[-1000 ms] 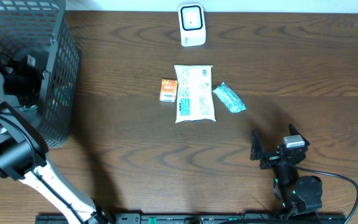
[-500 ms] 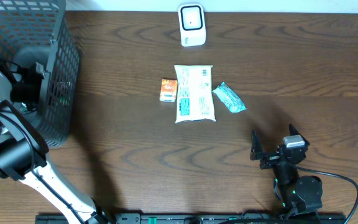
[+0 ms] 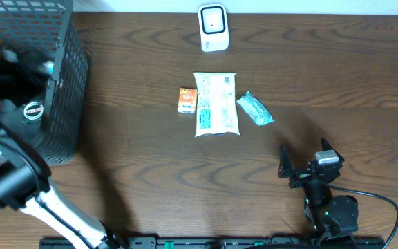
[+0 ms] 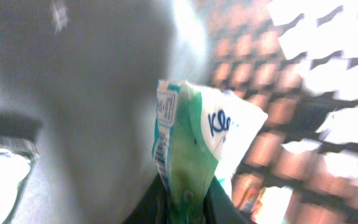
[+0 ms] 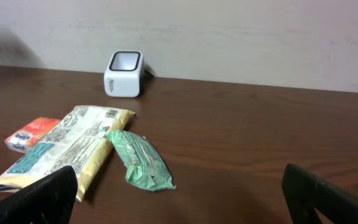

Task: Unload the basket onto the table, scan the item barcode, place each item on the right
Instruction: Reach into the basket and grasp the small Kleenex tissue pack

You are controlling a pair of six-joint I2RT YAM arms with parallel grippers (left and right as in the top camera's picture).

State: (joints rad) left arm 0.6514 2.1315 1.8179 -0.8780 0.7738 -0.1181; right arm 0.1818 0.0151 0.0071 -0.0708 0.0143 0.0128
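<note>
Left end effector (image 4: 188, 202): clamped on a green-and-white tissue pack (image 4: 197, 143). In the wrist view the dark fingers (image 4: 219, 208) pinch its lower end at bottom centre of the frame. The pack stands roughly upright and leans slightly right. There's blue lettering on the white face, and the print on the left edge is too blurred to read.

In the overhead view the left arm reaches into the plastic basket (image 3: 71, 69) at upper left. The grip itself is blurred there, but basket mesh fills the right side of the wrist view, so the pack is inside the basket.

Right end effector (image 3: 304, 155): jaws wide apart, nothing between them, lower right of the overhead.

Barcode scanner (image 3: 213, 28): top centre of the counter (image 3: 150, 173), white, well apart from the basket.

Mid-counter, left to right:
- small orange box (image 3: 187, 100)
- pale yellow pouch (image 3: 216, 104), just beside the box
- green packet (image 3: 254, 108), lying at an angle, near the pouch's right edge
</note>
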